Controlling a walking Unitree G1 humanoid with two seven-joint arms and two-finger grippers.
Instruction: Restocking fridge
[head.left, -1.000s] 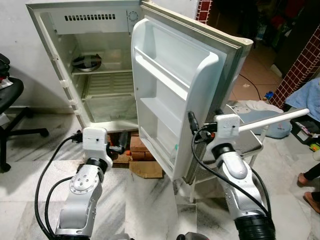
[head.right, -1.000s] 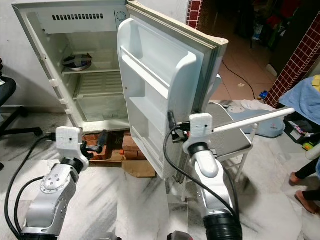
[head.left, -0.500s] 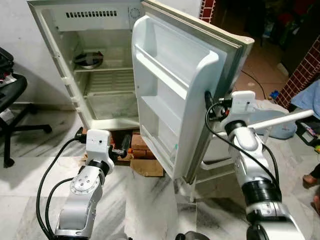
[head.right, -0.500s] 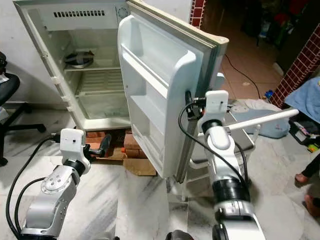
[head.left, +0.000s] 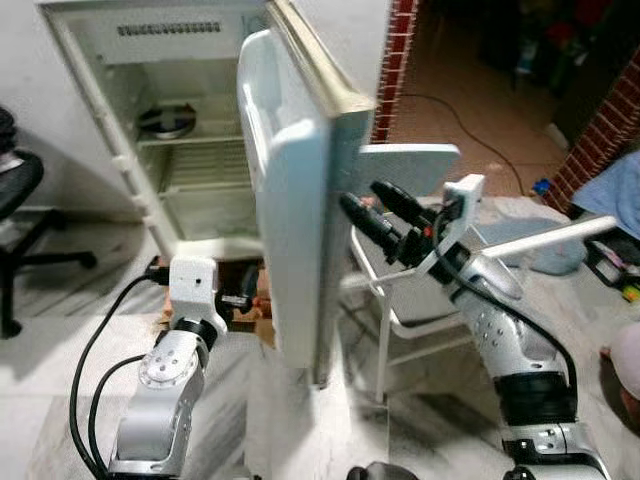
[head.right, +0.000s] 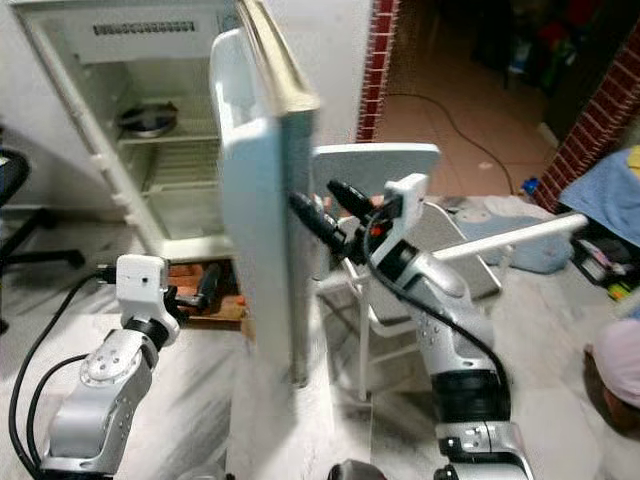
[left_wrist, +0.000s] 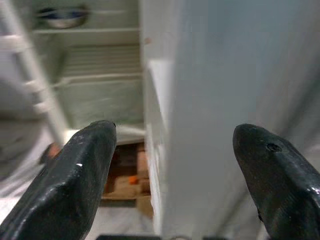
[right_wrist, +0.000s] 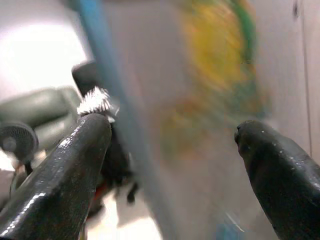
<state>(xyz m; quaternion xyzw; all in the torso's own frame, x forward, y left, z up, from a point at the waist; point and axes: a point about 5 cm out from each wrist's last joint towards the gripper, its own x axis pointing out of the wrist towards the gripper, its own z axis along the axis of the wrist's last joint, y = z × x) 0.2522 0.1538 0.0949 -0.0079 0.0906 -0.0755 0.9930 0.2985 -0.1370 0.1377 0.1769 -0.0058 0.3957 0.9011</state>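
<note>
The scene is viewed from head height by both eye views, angled forward and down; the fridge (head.left: 180, 120), its door (head.left: 290, 220) seen edge-on, and both arms are shared. The left wrist view is aimed along its fingers (left_wrist: 75, 180) at the door's edge and the fridge shelves, from close. The right wrist view is held very near the door's outer face, blurred.

A home: a small fridge (head.left: 190, 130) on bricks (head.left: 262, 300) over marble floor (head.left: 60, 350), an office chair (head.left: 20, 200) beside it, laundry (head.left: 615, 190) nearby.
</note>
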